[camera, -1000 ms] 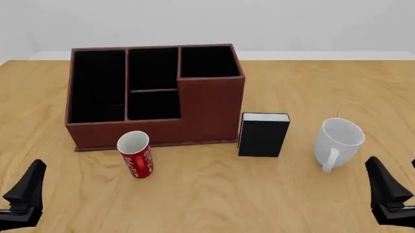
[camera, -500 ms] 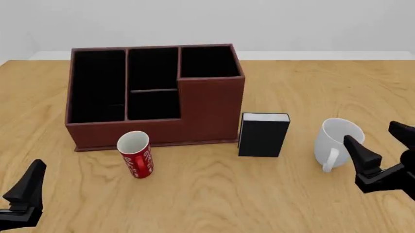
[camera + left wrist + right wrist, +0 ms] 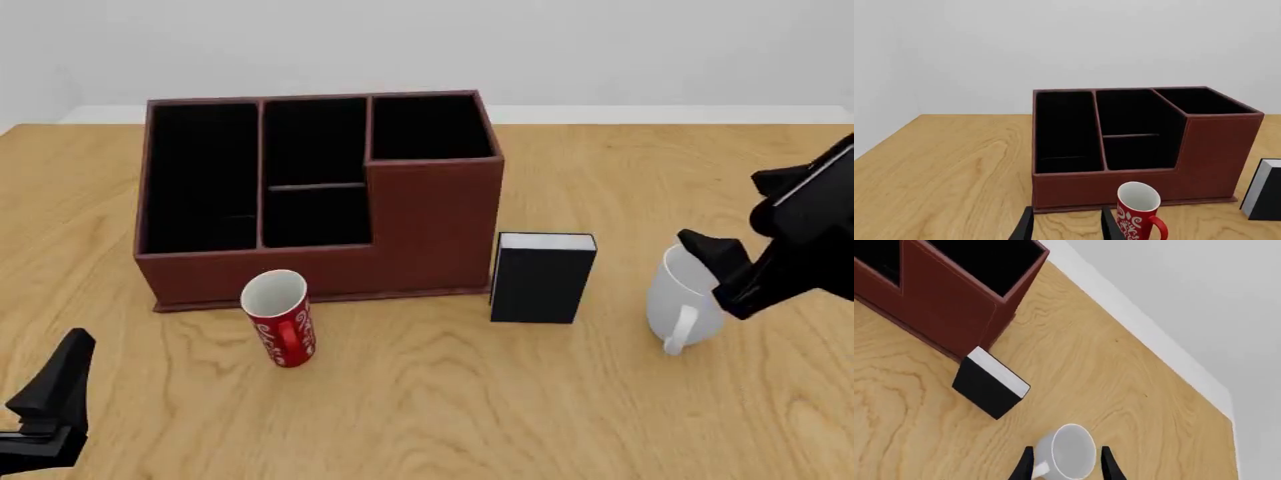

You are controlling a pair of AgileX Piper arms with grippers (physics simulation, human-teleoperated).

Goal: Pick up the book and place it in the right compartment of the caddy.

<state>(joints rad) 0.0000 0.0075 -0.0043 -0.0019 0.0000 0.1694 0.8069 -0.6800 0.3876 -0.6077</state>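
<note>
The black book [image 3: 542, 280] with white page edges stands upright on the table, just right of the caddy [image 3: 434, 215]. It also shows in the right wrist view [image 3: 989, 385] and at the edge of the left wrist view [image 3: 1264, 192]. The right compartment [image 3: 427, 128] is the tall square section at the caddy's back right, with nothing showing in it. My right gripper [image 3: 741, 215] is open and empty, raised over the white mug to the right of the book, fingers [image 3: 1027, 462] apart. My left gripper [image 3: 47, 410] is open and empty, low at the near left.
A white mug [image 3: 687, 295] stands right of the book, under my right gripper. A red patterned mug [image 3: 279, 318] stands in front of the caddy's left half. The caddy's long narrow section [image 3: 200, 175] and two small sections are to the left.
My right arm has risen from the near right corner and moved forward, now above the white mug. The left arm, book and mugs have not moved.
</note>
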